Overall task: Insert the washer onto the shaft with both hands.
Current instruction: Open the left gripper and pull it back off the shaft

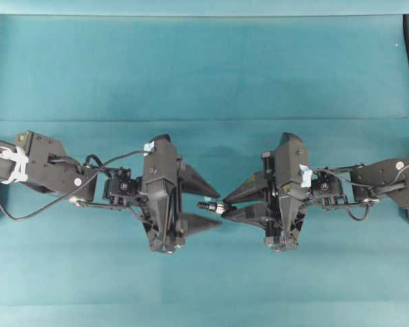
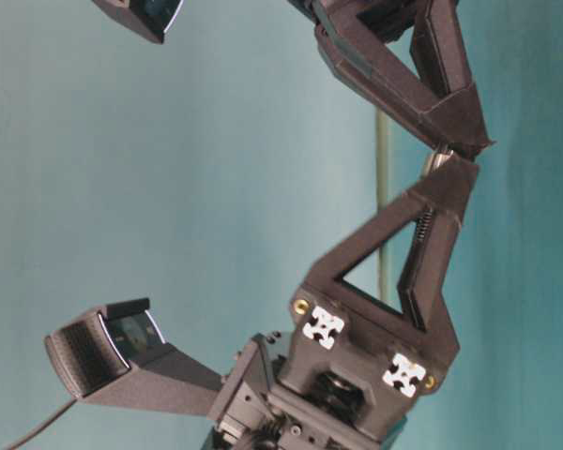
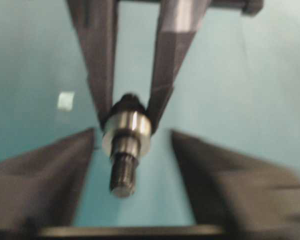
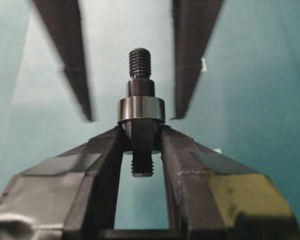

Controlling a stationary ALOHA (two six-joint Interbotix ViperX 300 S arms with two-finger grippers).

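While the right hand (image 4: 140, 150) clamps the shaft (image 4: 140, 95) above the desk (image 1: 204, 68), we see the washer (image 4: 140, 110) seated on it; the left hand (image 1: 208, 204) gapes wide, fingers either side.

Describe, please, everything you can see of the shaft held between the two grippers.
The shaft is a short, dark metal rod, stepped, with threaded narrow ends and a thicker middle. The silvery washer already sits around it as a collar. It is held above the teal table, level, its free threaded end pointing at the left gripper. The right gripper clamps it behind the washer; the left gripper's jaws stand open around its tip without touching.
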